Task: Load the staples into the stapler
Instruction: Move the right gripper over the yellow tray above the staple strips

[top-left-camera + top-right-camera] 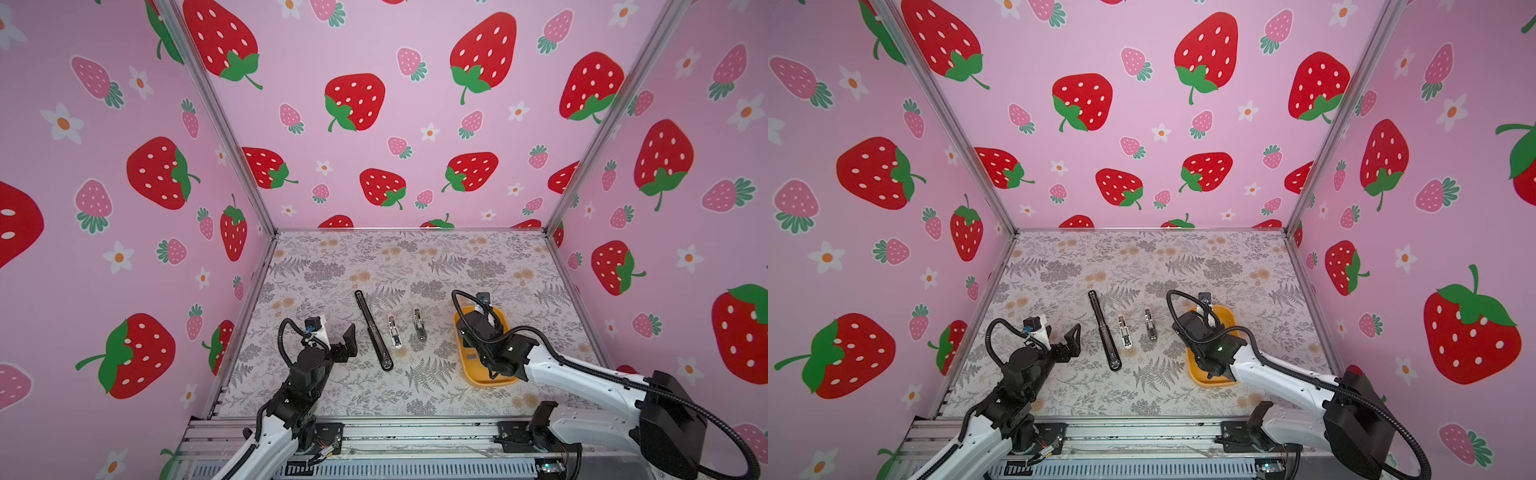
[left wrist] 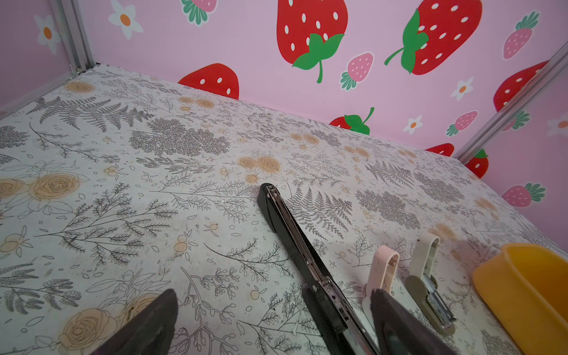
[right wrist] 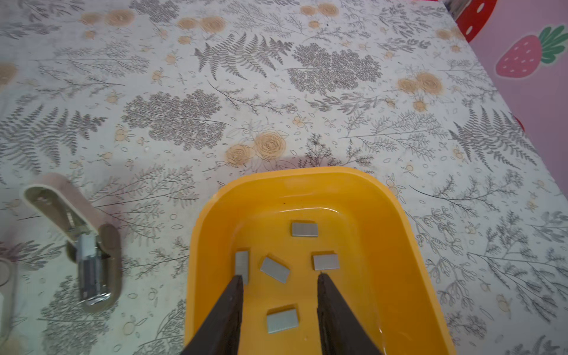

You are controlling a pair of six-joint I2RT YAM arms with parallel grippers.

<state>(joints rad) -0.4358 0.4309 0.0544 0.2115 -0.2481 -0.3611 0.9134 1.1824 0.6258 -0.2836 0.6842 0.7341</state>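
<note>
Pink strawberry-print walls [image 1: 374,124] enclose the floral-patterned worktop [image 1: 415,266]. Five small grey metal staple strips [image 3: 304,229] lie in a yellow plastic tray [image 3: 196,246] at four o'clock. Right pincer [image 3: 279,276] parted astride one, gripping nothing; left pincer [image 2: 273,292] wide, empty.

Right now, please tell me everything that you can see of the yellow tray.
The yellow tray is a shallow dish of glossy plastic, as it looks, with rounded corners and a raised rim. It lies flat on the floral table, beside the beige stapler. Five grey staples lie loose on its floor, apart from one another. The right gripper hangs over it with open jaws; whether its fingers touch the floor I cannot tell.
</note>
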